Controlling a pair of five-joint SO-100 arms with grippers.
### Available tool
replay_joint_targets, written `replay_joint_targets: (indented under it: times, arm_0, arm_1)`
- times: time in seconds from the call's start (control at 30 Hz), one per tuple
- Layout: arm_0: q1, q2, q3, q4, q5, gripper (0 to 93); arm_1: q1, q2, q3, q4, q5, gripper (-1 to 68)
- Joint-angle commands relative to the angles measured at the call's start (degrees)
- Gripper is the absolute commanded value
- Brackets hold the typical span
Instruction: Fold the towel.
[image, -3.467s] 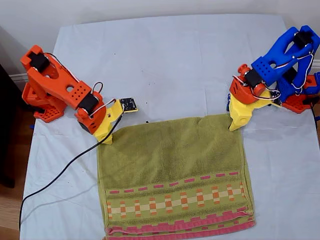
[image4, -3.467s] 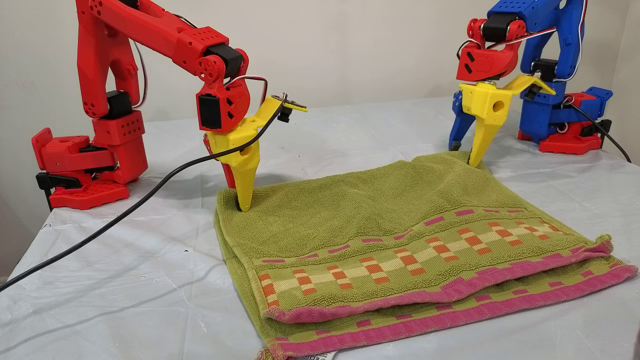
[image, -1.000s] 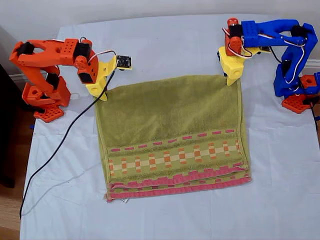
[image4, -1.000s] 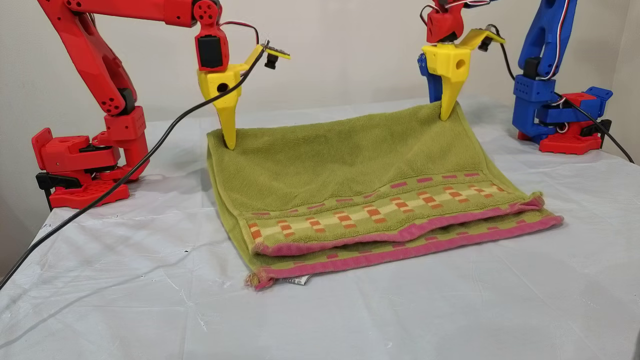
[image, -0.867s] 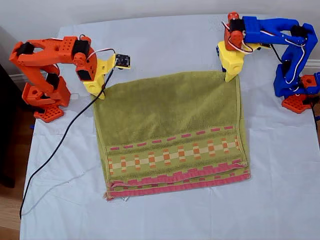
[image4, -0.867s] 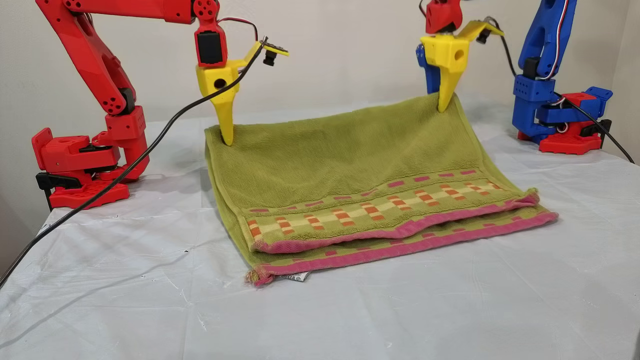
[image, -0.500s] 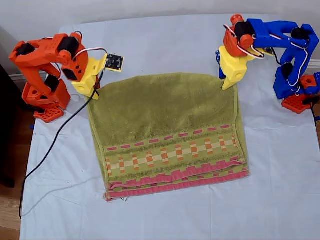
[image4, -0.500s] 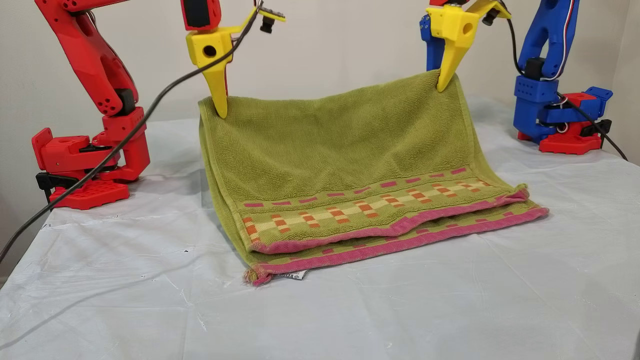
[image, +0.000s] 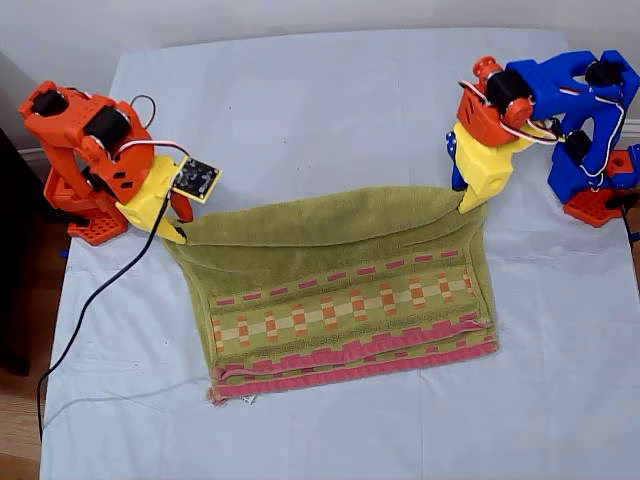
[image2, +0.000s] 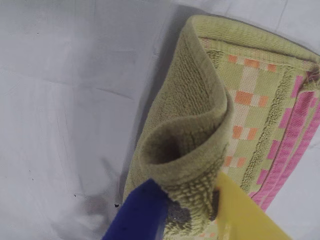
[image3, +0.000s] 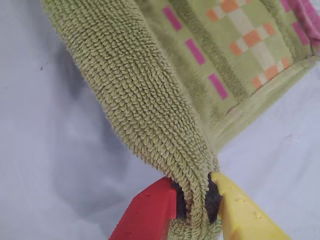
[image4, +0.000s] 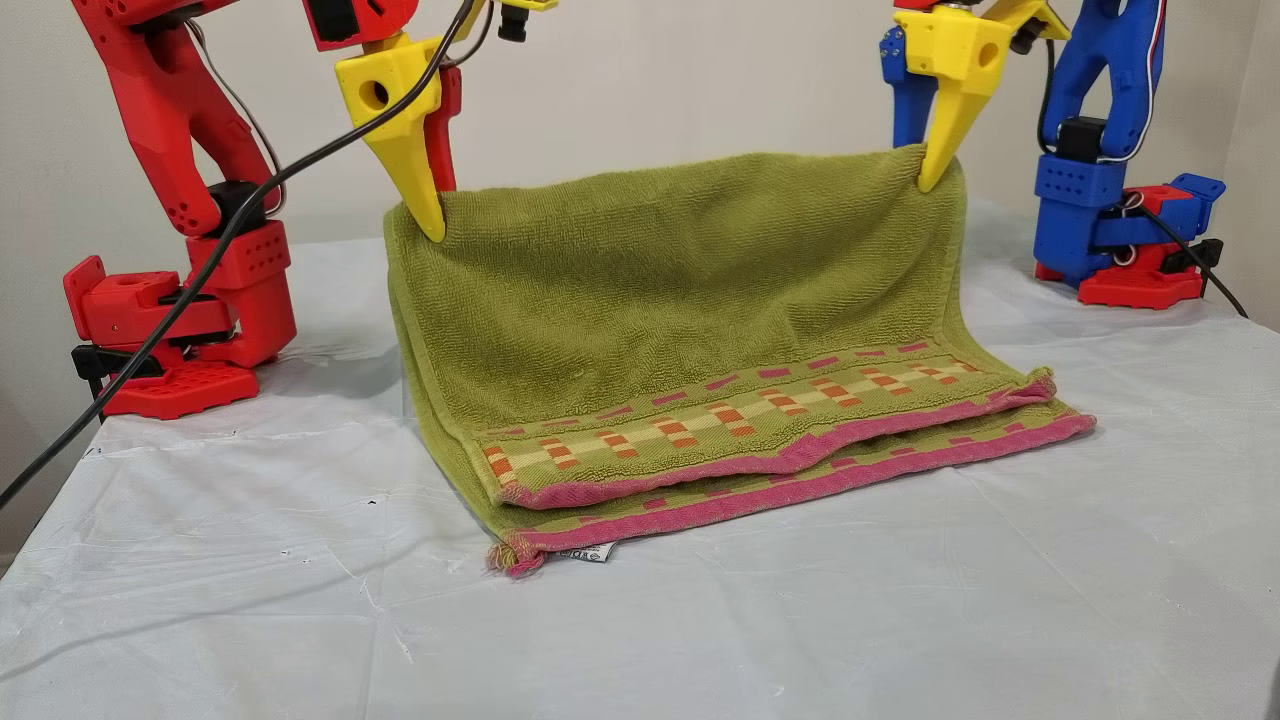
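Two grippers counted, each clamped on a folded-edge corner of the one towel (image: 340, 290): my first gripper (image2: 192, 212), blue and yellow jaws, is closed on the corner at the exterior view's right, and my second gripper (image3: 195, 200), red and yellow jaws, on the corner at the exterior view's left. The fold is held raised off the white tablecloth (image4: 900, 600), with the doubled checked band (image4: 700, 425) and pink hems (image4: 800, 480) lying flat on it. One white tag (image4: 585, 553) is seen at the near hem corner in the other view.
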Motion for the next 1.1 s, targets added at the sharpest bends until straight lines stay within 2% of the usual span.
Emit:
replay_joint_targets:
  times: [0.0,0.2,0.5,0.77,0.83,1.07]
  arm_0:
    - [2.8,-2.3,-8.7,-1.8,1.8,0.0]
    - [5.4,-9.6,-15.4,-4.9,3.8,0.0]
    - [9.8,-16.1,-16.6,-8.8,1.3,0.1]
    - [13.0,-22.4,-17.8,-11.6,1.4,2.7]
    - [13.2,-23.5,-18.1,-11.8,1.1,5.3]
    - [13.5,-24.3,-14.9,-18.3,0.5,4.8]
  arm_1:
    - [-3.3,3.7,-5.3,0.4,3.3,0.2]
    - [-9.5,-0.8,-9.1,0.4,9.0,0.2]
    - [-17.4,-13.4,-22.1,0.4,17.1,0.2]
    - [-20.6,-26.2,-35.8,0.4,18.7,0.2]
    - [-20.8,-28.7,-38.3,0.4,18.4,0.5]
    - [-22.1,-34.4,-44.4,0.4,19.5,0.8]
